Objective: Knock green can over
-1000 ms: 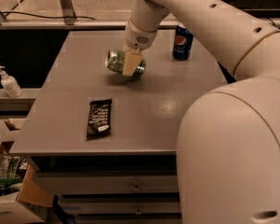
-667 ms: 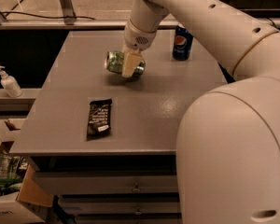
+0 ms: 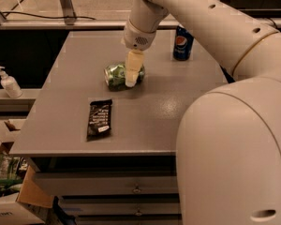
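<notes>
The green can [image 3: 116,76] lies on its side on the grey table [image 3: 168,107], its silver end facing left. My gripper [image 3: 131,78] hangs from the white arm directly in front of the can's right half, with its pale fingers pointing down at the tabletop and touching or nearly touching the can. The fingers hide part of the can.
A blue Pepsi can [image 3: 182,43] stands upright at the back right of the table. A black snack bar wrapper [image 3: 99,119] lies near the front left. My arm's large white body [image 3: 234,153] fills the right foreground. A white pump bottle [image 3: 8,83] stands on a ledge at left.
The can has come down onto the table, still on its side. The gripper has barely moved.
</notes>
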`<action>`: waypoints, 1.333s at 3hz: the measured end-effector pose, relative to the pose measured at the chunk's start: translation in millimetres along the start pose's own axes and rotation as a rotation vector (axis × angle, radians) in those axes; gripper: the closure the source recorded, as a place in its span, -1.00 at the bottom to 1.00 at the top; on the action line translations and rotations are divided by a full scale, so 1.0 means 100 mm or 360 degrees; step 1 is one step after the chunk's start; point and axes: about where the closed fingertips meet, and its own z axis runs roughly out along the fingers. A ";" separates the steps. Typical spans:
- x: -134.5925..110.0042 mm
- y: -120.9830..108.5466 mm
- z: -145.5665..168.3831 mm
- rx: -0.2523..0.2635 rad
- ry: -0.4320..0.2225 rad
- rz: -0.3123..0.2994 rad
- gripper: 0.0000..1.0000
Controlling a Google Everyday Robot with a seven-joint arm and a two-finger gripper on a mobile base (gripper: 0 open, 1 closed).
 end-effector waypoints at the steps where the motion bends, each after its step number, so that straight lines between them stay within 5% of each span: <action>1: -0.01 0.01 0.01 0.0001 -0.0018 0.0004 -1.00; 2: 0.03 0.05 -0.03 0.0061 -0.0126 0.0106 -1.00; 4: 0.37 0.34 -0.29 0.0308 -0.0532 0.0541 -1.00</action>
